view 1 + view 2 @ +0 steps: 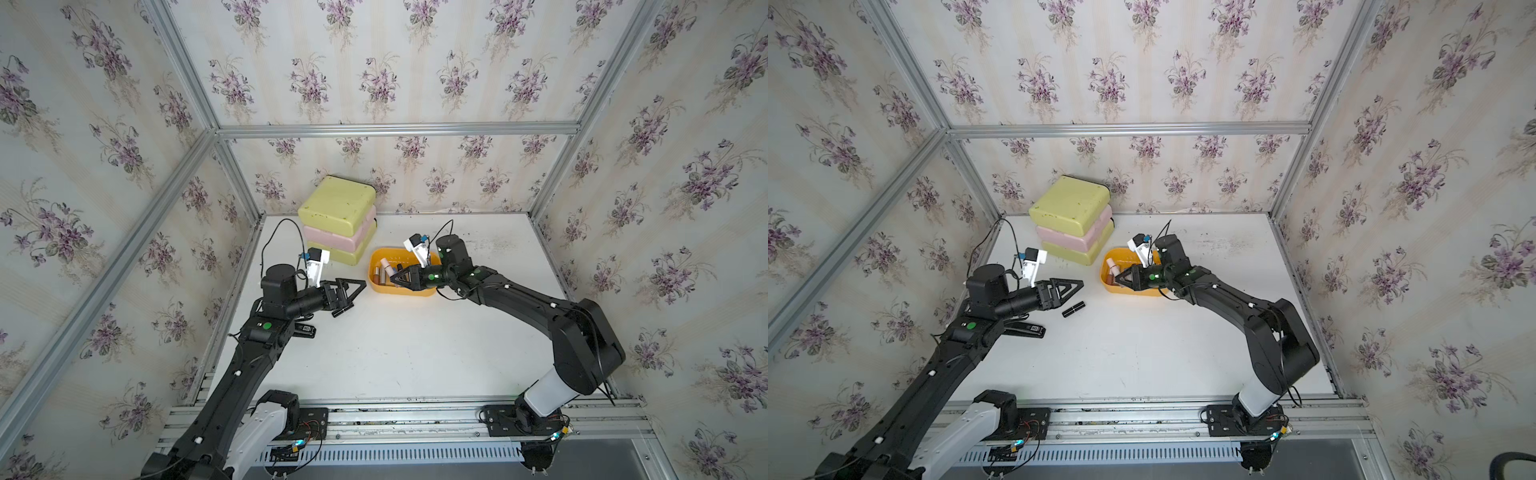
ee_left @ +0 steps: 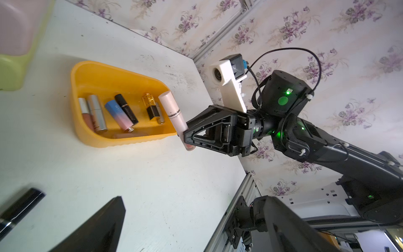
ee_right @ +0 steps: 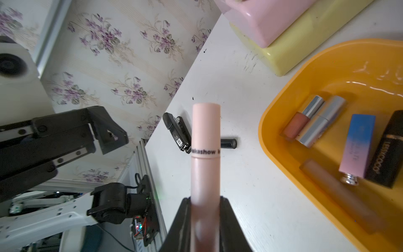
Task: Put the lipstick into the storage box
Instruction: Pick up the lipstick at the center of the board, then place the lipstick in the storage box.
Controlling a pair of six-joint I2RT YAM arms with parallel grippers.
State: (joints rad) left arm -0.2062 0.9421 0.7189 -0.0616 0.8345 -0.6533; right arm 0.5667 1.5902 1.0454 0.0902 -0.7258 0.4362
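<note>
Right gripper (image 2: 189,137): I see its jaws clamped on the pale pink lipstick (image 2: 174,115), gripping the lower end; the capped end sticks out past the fingertips.
Pink lipstick: a smooth matte cylinder with a band of black lettering; it hangs at the tray's near rim, in a wrist view half over the wall.
Storage box (image 1: 376,282): a shallow orange-yellow plastic tray, glossy, with rounded corners. Inside lie a silver tube (image 2: 97,114), a blue-to-pink one (image 2: 118,115), a black one (image 2: 126,108), a gold-and-black one (image 2: 151,107), and others.
Room in the tray: bare floor shows along the far wall; the tubes crowd the near side.
Left gripper (image 1: 1073,293): I read its jaws as spread wide, holding nothing, hovering over the table just left of the tray.
Loose pieces: a black lipstick (image 1: 1073,309) lies just beside the left fingertips; a flat black item (image 1: 1027,330) lies by the left arm.
Table (image 1: 415,345): white, scuffed; wide bare space between both arms.
Edges: stacked green and pink boxes (image 1: 336,220) stand just beside the tray's far left corner, near the back wall.
</note>
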